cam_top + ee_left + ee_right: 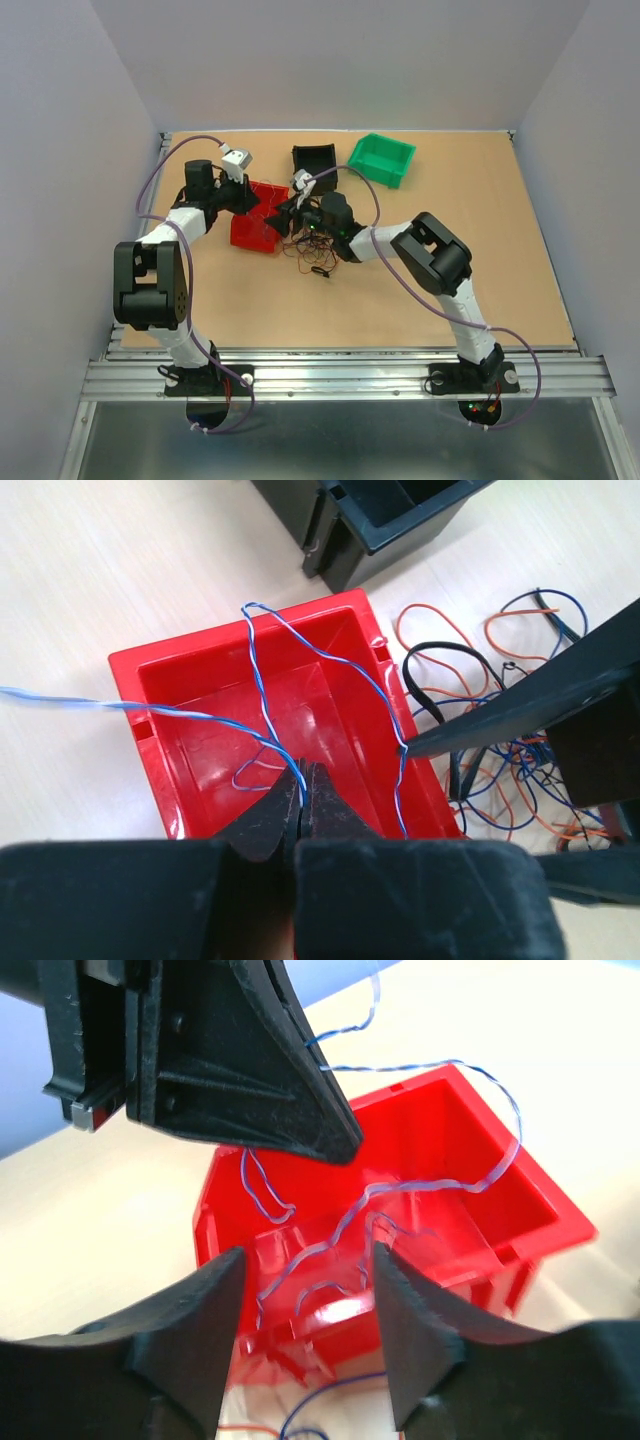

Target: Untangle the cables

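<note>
A thin blue-and-white twisted cable (258,670) loops over the red bin (230,635), and my left gripper (303,772) is shut on it well above the bin floor. One end trails off left over the table. The same cable (430,1185) hangs in front of my right gripper (308,1260), which stands open at the bin's edge with nothing gripped. The rest of the cables (500,770), orange, black and blue, lie tangled on the table beside the bin. From above, the two grippers (262,205) (282,216) meet over the red bin (252,238), the tangle (310,255) just right of it.
A black bin (314,165) and a green bin (382,158) stand behind the red one. The right gripper's finger (520,710) reaches in from the right in the left wrist view. Grey walls enclose the table on three sides.
</note>
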`<state>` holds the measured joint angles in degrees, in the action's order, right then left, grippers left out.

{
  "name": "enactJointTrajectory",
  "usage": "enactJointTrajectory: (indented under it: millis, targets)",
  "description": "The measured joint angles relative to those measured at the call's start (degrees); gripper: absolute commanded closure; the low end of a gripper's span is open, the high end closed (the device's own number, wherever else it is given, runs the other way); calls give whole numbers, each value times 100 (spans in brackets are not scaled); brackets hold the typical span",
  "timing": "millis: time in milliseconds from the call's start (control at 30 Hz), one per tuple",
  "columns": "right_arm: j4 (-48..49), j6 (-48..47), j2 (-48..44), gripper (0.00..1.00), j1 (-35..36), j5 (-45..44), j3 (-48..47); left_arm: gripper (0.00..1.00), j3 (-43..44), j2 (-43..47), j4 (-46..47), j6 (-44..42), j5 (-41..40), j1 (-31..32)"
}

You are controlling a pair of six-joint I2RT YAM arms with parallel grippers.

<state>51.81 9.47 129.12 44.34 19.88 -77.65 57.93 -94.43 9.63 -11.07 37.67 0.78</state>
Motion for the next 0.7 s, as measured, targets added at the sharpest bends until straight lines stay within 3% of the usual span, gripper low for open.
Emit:
enactJointTrajectory:
  millis: [200,367,700]
  targets:
    - [24,39,-280,40,0,-372,374,100,-4,2,46,-22,-304,90]
    - [142,61,-546,50,0,-872,785,100,-22,20,85,-83,-754,334]
    - [656,197,-1139,51,-116,-1685,1718,100,-20,17,-205,-240,-1768,844]
